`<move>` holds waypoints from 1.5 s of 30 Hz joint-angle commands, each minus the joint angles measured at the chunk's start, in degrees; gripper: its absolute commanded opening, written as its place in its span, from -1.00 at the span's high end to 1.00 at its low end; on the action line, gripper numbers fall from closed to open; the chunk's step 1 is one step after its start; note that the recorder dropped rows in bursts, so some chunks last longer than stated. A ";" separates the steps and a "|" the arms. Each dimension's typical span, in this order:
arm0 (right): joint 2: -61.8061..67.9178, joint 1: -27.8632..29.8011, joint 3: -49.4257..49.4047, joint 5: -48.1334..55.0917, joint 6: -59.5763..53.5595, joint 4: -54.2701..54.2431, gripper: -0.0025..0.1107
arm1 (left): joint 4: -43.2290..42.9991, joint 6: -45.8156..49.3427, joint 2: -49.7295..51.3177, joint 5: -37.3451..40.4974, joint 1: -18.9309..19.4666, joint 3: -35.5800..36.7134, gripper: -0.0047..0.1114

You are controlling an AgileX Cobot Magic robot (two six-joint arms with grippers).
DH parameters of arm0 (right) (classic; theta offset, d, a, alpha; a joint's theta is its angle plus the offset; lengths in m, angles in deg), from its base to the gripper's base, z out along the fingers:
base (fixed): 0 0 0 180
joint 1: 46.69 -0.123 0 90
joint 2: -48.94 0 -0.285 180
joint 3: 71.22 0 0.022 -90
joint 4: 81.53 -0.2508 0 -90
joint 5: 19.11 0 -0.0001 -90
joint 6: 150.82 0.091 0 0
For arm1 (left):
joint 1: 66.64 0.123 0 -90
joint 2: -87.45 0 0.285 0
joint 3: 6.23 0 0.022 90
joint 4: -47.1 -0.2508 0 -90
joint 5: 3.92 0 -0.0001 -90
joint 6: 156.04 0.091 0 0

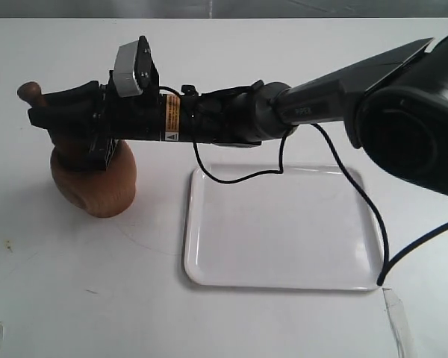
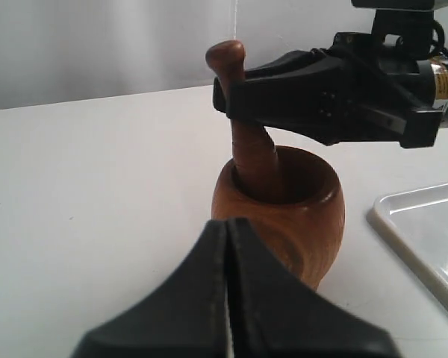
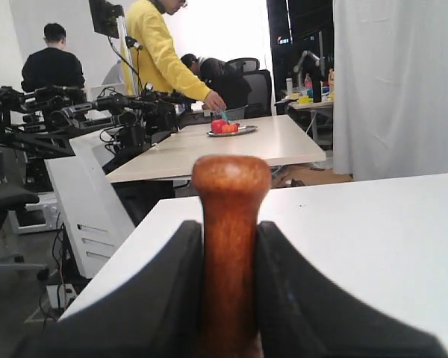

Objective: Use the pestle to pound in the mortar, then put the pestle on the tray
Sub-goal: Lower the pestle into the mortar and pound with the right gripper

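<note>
Right claw (image 1: 43, 112) reaches across to the left of the table (image 1: 75, 298) and is clamped on the narrow handle of the pestle (image 2: 252, 160), just below its knob. The pestle stands tilted, thick end down inside the mortar (image 2: 284, 224). Left claw (image 2: 228, 298) faces the mortar, pads pressed together, holding nothing. The tray (image 1: 284, 224) lies just right of the mortar, nothing on it. Assessment: pounding stage in hand; placing the pestle on the tray not yet done.
</note>
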 commanded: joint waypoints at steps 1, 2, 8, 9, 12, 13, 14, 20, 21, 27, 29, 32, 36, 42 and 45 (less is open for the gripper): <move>2.20 -0.01 0.09 0.88 0.44 0.21 0.96 | 0.42 -0.47 -0.07 -0.17 -0.44 0.03 0.92; 2.20 -0.01 0.33 0.88 0.44 -1.06 0.96 | 0.42 -0.47 -0.07 -0.17 -0.44 0.03 0.92; -4.42 -0.01 0.33 0.88 -1.85 -4.32 0.96 | 0.42 -0.47 -0.07 -0.17 -0.44 0.03 0.92; -5.25 -0.01 0.33 0.88 -2.26 -3.39 0.96 | 0.42 -0.47 -0.07 -0.17 -0.44 0.03 0.92; -5.51 -0.01 0.19 0.88 -2.24 -2.52 0.96 | 0.42 -0.47 -0.07 -0.17 -0.44 0.03 0.92; -5.37 -0.01 -0.26 0.88 -2.48 -1.91 0.96 | 0.42 -0.47 -0.07 -0.17 -0.44 0.03 0.92; -5.07 -0.01 -0.66 0.88 -2.48 -1.39 0.96 | 0.42 -0.47 -0.07 -0.17 -0.44 0.03 0.92; -3.70 -0.01 -5.28 0.88 -2.95 -1.29 0.96 | 0.42 -0.47 -0.07 -0.17 -0.44 0.03 0.92; -3.42 -0.01 -5.47 0.88 -2.95 -1.29 0.96 | 0.42 -0.47 -0.07 -0.17 -0.44 0.03 0.92; -3.74 -0.01 -5.58 0.88 -3.80 -4.11 0.96 | 0.42 -0.47 -0.07 -0.17 -0.44 0.03 0.92; -4.73 0.20 -5.58 0.88 -4.82 -7.38 0.96 | 0.42 -0.47 -0.07 -0.17 -0.44 0.03 0.92; -7.48 1.06 -5.58 0.88 -5.18 -8.37 0.96 | 0.42 -0.47 -0.07 -0.17 -0.44 0.03 0.92; -10.86 1.71 -5.58 0.88 -5.18 -3.35 0.96 | 0.42 -0.47 -0.07 -0.17 -0.44 0.03 0.92; -9.60 1.71 -6.82 0.88 -4.14 -0.11 0.96 | 0.42 -0.47 -0.07 -0.17 -0.44 0.03 0.92; -7.45 1.71 -8.32 0.88 -4.25 -0.01 0.96 | 0.42 -0.47 -0.07 -0.17 -0.44 0.03 0.92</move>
